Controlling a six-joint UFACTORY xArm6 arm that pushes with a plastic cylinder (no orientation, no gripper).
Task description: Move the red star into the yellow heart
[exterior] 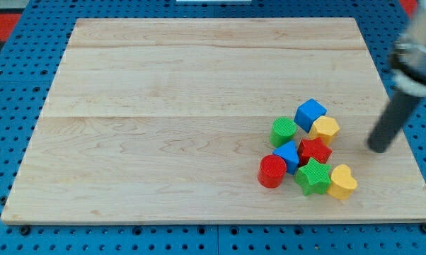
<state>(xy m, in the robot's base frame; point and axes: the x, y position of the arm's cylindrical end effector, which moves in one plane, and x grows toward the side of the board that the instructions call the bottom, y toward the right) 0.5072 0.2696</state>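
The red star (315, 150) lies in a tight cluster of blocks at the view's lower right. The yellow heart (342, 182) lies just below and right of it, apart from it, touching the green star (313, 176). My tip (378, 148) moves low over the board to the right of the cluster, roughly level with the red star and well clear of it.
Around the red star lie a blue cube (310, 113), a yellow hexagon-like block (325, 129), a green cylinder (284, 132), a blue triangle-like block (288, 154) and a red cylinder (272, 171). The wooden board (163, 106) ends close to the right of my tip.
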